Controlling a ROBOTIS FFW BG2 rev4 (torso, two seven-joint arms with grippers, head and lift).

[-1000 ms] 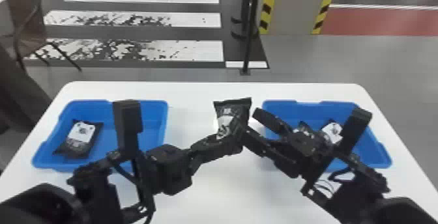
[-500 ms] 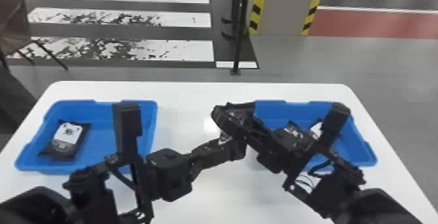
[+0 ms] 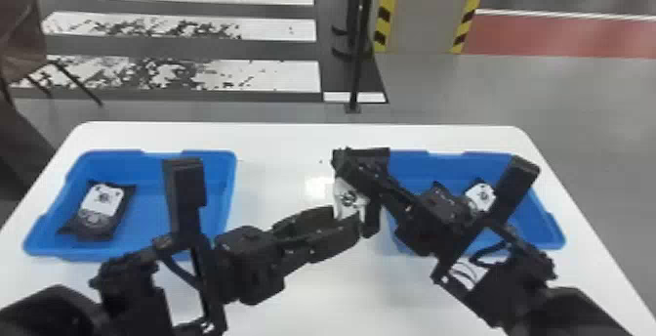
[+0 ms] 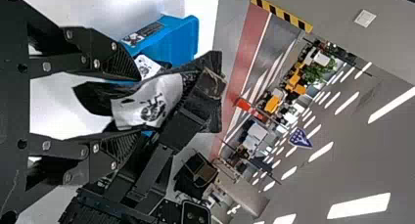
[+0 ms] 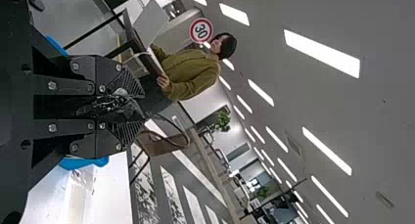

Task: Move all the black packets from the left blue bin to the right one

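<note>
Right tool: fingers of the right tool (image 3: 352,171) are pinched on a packet (image 3: 348,199), up over the bench (image 3: 273,144) between the bins
Left tool: yeah, the left tool (image 3: 345,219) has its fingers partly open around that packet's end, can't tell if they touch
Left bin: one packet (image 3: 101,208) lying in the left bin (image 3: 166,251)
Right bin: at least one packet (image 3: 481,195) in the right bin (image 3: 537,222), partly behind the right arm (image 3: 507,262)
</note>
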